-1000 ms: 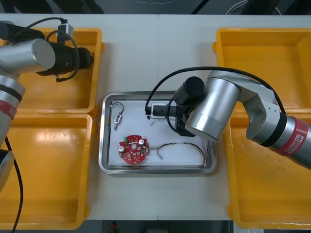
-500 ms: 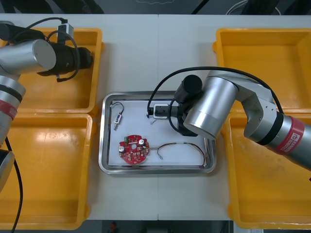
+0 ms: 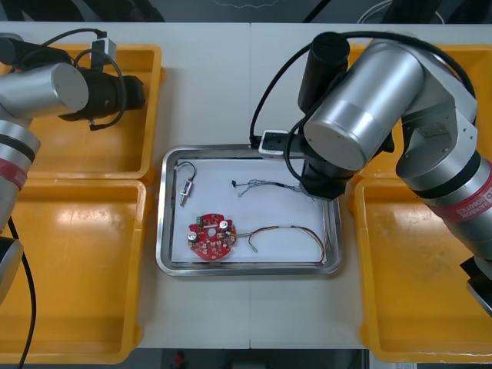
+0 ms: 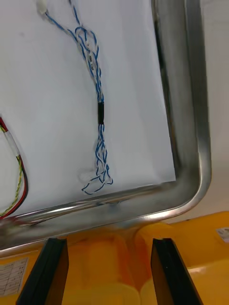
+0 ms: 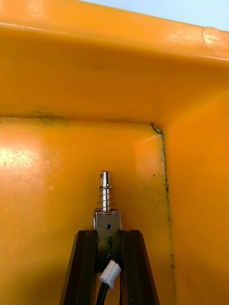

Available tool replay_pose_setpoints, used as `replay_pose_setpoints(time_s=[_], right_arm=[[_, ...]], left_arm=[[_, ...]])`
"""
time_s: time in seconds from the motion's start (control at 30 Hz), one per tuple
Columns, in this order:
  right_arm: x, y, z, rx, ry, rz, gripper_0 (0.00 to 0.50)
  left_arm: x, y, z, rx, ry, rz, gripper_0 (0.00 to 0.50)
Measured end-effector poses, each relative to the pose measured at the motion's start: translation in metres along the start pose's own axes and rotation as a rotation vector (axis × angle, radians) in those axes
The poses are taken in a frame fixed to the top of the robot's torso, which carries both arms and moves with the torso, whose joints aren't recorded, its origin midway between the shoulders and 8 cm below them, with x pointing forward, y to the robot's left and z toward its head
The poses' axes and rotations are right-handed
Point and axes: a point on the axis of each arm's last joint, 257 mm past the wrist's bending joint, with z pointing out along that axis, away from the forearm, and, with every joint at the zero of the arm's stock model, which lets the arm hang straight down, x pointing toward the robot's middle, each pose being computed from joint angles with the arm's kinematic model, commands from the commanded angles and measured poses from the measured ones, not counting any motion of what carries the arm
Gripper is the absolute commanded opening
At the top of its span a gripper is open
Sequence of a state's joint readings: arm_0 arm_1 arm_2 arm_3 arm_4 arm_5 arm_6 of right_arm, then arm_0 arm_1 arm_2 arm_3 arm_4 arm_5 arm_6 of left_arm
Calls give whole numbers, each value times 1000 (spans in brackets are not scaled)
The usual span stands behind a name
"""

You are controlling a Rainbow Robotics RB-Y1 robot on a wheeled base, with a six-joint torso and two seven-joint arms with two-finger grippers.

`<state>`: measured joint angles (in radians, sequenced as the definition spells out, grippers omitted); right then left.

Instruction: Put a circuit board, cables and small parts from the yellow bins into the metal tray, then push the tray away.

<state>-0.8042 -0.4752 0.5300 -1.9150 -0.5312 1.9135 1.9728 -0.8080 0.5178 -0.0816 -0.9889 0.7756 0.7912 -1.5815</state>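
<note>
The left gripper [image 5: 107, 236] clamped a small metal part [image 5: 106, 209], shiny with a coiled spring, inside a smooth yellow bin [image 5: 47, 167]. The right gripper [image 4: 109, 248] gaped empty beside the glossy metal tray [image 4: 191, 119], at its rounded corner. A twisted blue and white cable [image 4: 98, 109] lay on the tray's white floor.

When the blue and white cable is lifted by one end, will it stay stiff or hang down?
Probably it hangs limp: the cable is thin twisted wire lying in loose curves on the tray. It looks light, and its looped ends may snag.
</note>
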Motion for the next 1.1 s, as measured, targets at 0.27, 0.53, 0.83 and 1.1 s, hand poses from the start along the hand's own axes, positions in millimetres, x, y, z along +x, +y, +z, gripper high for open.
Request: replay_pose_setpoints(time_s=[0.27, 0.53, 0.83, 1.1], right_arm=[[-29, -29, -49, 85, -171, 78, 500], [-9, -67, -83, 115, -291, 445, 500], [40, -74, -86, 145, -299, 726, 500], [100, -64, -73, 126, -254, 928, 500]], left_arm=[[2, 0, -6, 31, 27, -66, 1], [3, 2, -26, 61, 100, -126, 3], [-17, -19, -88, 60, 193, -4, 3], [-22, -63, -129, 34, 231, -128, 4]])
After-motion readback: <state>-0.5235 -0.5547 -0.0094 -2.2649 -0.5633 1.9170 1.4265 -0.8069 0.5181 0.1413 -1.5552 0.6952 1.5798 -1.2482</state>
